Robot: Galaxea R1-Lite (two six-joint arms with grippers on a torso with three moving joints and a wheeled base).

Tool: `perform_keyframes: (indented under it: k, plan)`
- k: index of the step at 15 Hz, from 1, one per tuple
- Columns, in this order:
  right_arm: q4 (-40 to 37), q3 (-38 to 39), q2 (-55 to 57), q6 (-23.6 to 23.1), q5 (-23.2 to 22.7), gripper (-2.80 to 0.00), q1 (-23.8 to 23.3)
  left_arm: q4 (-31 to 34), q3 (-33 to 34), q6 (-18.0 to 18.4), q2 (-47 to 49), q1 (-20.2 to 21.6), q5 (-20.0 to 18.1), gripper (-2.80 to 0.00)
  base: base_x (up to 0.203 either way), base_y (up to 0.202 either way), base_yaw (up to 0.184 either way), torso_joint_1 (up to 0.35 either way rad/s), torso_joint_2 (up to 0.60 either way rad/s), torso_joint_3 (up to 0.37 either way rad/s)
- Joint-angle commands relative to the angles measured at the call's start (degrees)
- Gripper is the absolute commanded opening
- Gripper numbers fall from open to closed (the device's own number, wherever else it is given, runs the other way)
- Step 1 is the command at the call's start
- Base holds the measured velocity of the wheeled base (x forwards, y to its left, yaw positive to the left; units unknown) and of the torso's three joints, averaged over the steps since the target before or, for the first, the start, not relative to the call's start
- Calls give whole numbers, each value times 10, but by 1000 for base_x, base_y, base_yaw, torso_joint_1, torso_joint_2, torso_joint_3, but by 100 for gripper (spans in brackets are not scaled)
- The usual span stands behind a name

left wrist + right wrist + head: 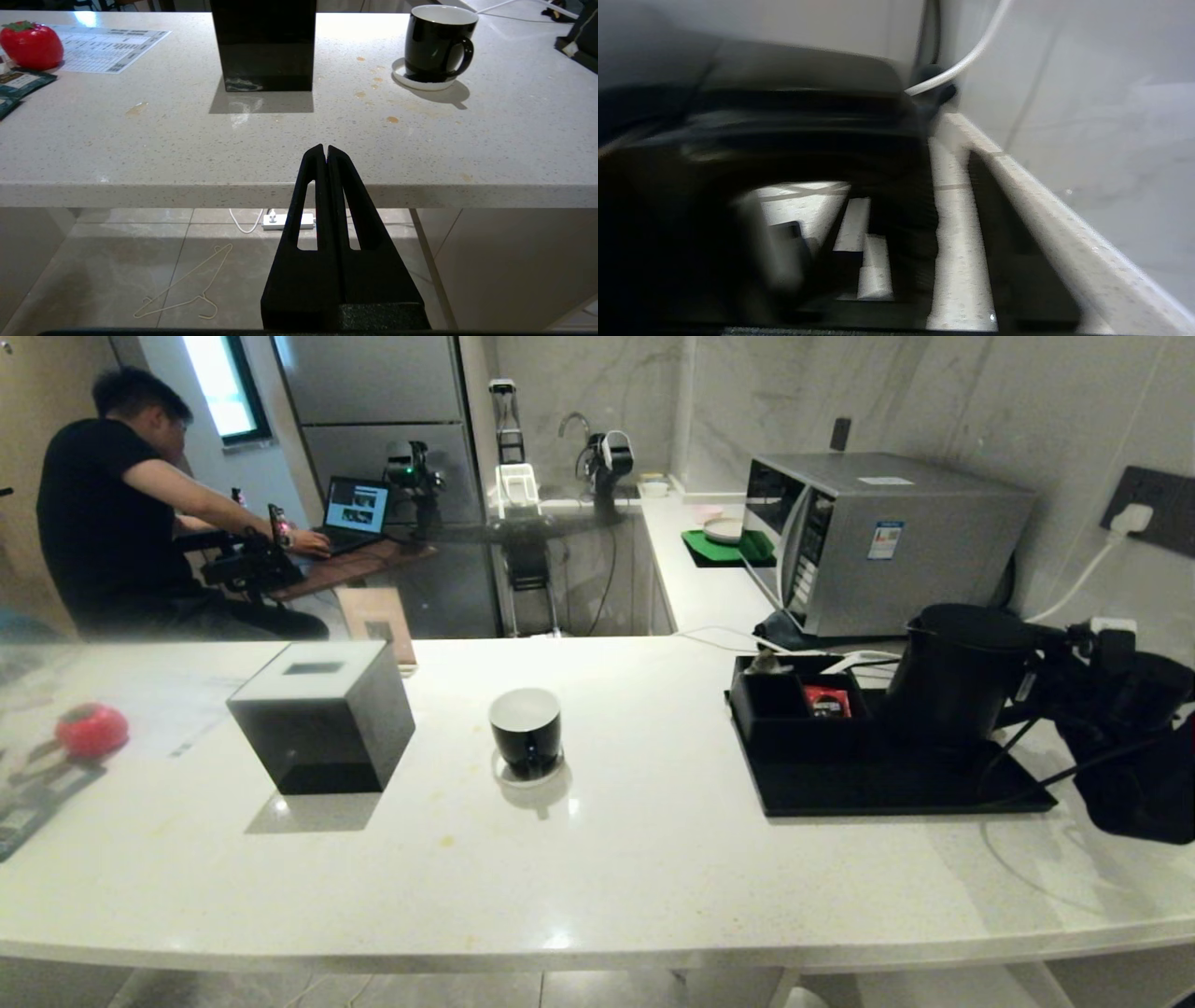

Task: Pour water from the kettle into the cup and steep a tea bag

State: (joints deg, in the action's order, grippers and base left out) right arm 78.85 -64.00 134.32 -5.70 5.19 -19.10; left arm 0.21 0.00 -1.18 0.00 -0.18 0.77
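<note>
A matte black kettle (pixel 952 672) stands upright on a black tray (pixel 878 784), at the tray's right end. The right gripper (pixel 1050 663) reaches in from the kettle's right, at its handle side; whether its fingers are closed on the handle cannot be told, and the right wrist view is blurred. Left of the kettle, a compartment box (pixel 794 695) on the tray holds small packets. Well left of the kettle, the cup (pixel 526 730) sits on its white saucer (pixel 532 784) on the pale counter (pixel 597 859). Farther left stands a glossy black box (pixel 322 714). The left gripper (pixel 325 151) hangs off the counter's near edge, fingers pressed together, holding nothing.
</note>
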Motion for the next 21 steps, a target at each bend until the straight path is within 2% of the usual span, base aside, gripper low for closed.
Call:
perform_keyframes:
  k: [1,10,18,21]
  plan:
    - [7,1,-4,-1,1,-280,-1,0,0,0,0,0,0,-280,0,0,0,0,0,0]
    - [9,20,-36,0,-1,-280,1,0,0,0,0,0,0,-280,0,0,0,0,0,0]
    - [21,99,-95,4,-2,-280,2,0,0,0,0,0,0,-280,0,0,0,0,0,0]
    - [21,131,-116,27,-1,-280,4,0,0,0,0,0,0,-280,0,0,0,0,0,0]
